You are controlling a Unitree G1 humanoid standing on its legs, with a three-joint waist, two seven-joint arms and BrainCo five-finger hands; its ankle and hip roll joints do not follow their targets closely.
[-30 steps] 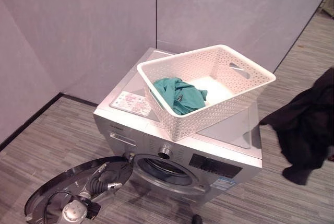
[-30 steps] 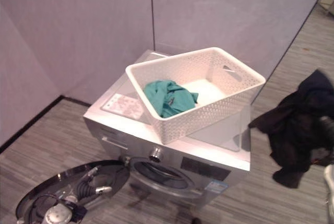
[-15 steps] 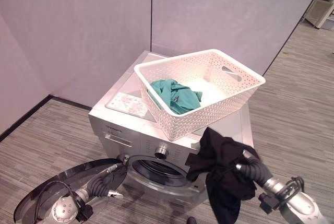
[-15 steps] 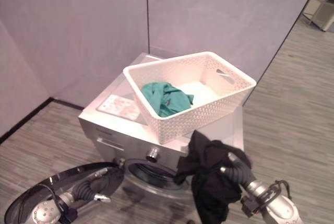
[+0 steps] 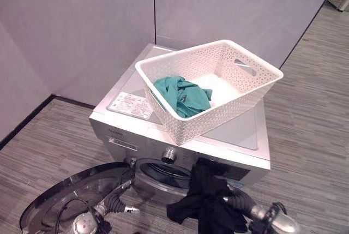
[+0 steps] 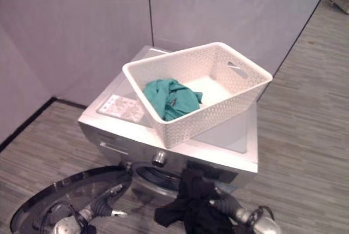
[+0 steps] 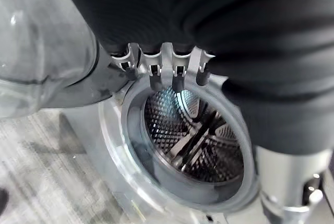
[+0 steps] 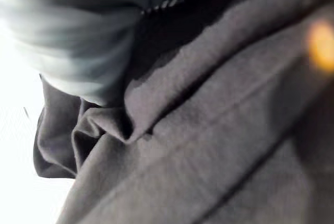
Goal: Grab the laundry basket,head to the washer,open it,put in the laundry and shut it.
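The washer (image 5: 180,136) is a silver front-loading machine standing against grey wall panels; its round door (image 5: 71,198) hangs swung wide open at the washer's lower left, glass side up, and the drum opening (image 5: 163,173) on the washer's front is uncovered. The basket (image 5: 210,89) is white plastic with a perforated weave pattern and a slot handle in its end wall; it rests on top of the washer, turned at an angle to it, with one corner overhanging the front edge. A crumpled teal garment (image 5: 182,96) lies inside the basket, against the wall nearest the washer's front. A black garment (image 5: 207,204) hangs bunched in front of the washer, just below and to the right of the drum opening; the right arm reaches it from the lower right.

The head views show the basket and its contents; the left wrist view shows the drum's interior (image 7: 193,140), ribbed perforated steel with raised paddles, framed by the grey door seal. In that view the left hand (image 7: 164,70) hovers before the drum opening, its fingers (image 7: 177,75) spread wide apart and holding nothing. The right wrist view shows black cloth folds (image 8: 209,130) at very close range; the right hand (image 5: 234,201) is buried in the black garment, its fingers clamping the cloth.
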